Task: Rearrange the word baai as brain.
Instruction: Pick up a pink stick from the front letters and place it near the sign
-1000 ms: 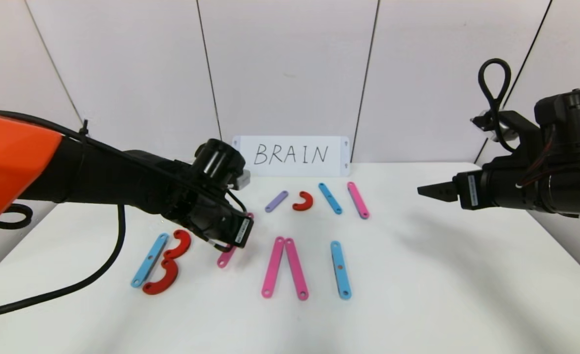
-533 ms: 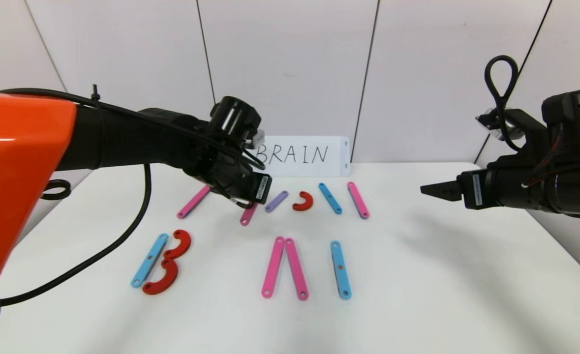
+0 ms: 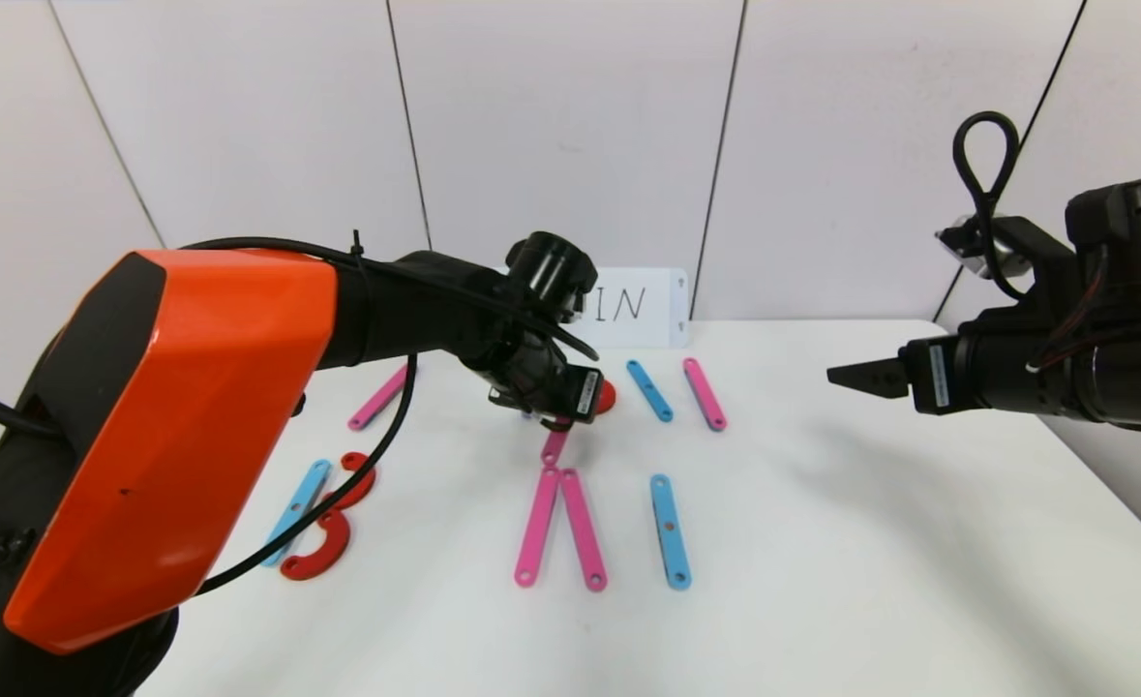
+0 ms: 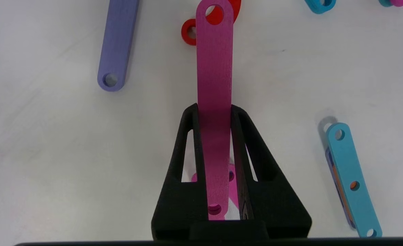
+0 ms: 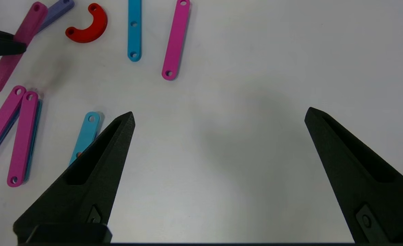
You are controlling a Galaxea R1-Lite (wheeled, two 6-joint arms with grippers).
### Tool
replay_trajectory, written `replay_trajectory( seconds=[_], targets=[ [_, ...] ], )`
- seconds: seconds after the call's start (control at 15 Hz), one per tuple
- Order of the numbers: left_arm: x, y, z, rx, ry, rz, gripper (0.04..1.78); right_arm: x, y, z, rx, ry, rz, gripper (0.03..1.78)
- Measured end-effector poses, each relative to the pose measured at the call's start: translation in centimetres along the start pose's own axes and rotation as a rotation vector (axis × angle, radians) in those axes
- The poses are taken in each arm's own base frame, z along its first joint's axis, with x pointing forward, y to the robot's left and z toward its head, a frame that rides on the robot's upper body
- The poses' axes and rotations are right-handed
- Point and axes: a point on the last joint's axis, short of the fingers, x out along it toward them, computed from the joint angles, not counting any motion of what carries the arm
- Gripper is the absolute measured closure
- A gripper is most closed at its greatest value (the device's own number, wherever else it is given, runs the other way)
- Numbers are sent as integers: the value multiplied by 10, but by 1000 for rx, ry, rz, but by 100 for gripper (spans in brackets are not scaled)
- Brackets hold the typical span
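My left gripper (image 3: pixel 558 418) is shut on a pink strip (image 4: pixel 214 85) and holds it above the table, just behind the top of two pink strips (image 3: pixel 560 528) that form an "A" without a crossbar. The held strip's lower end (image 3: pixel 554 447) hangs below the fingers. A blue strip (image 3: pixel 294 511) and two red arcs (image 3: pixel 318 557) form a "B" at the front left. A blue strip (image 3: pixel 670 531) stands as an "I". A purple strip (image 4: pixel 117 44) and a red arc (image 4: pixel 187 32) lie just beyond the held strip. My right gripper (image 3: pixel 836 376) hovers open and empty at the right (image 5: pixel 220 114).
A loose pink strip (image 3: pixel 379 396) lies at the back left. A blue strip (image 3: pixel 649 390) and a pink strip (image 3: pixel 705 393) lie at the back right. The white handwritten card (image 3: pixel 638 305) stands against the wall, half hidden by my left arm.
My left gripper has carried the pink strip from beside the "B" to the back and then right, to above the top of the "A". The right arm has barely moved.
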Motion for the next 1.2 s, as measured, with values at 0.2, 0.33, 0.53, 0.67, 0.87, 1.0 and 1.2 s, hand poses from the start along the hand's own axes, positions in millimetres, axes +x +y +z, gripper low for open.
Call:
replay_trajectory(
  seconds=[0.2, 0.33, 0.53, 0.67, 0.87, 1.0, 1.2],
  targets=[
    [13, -10, -3, 15, -18, -23, 155, 2, 0, 1, -4, -36, -2, 7],
    [21, -15, -3, 20, -48, -40, 155, 3, 0, 1, -4, -42, -2, 7],
    [31, -25, -4, 31, -89, -64, 155, 3, 0, 0, -4, -39, -2, 7],
    [37, -28, -5, 34, -104, -72, 155, 3, 0, 0, -4, -39, -2, 7],
    [43, -31, -7, 34, -107, -77, 155, 3, 0, -1, -4, -38, -2, 7],
    [46, -31, -9, 30, -103, -75, 155, 3, -1, -1, -3, -37, -4, 7],
    [48, -30, -10, 3, -98, -75, 155, 3, -1, -1, -3, -36, -7, 7]
  ],
)
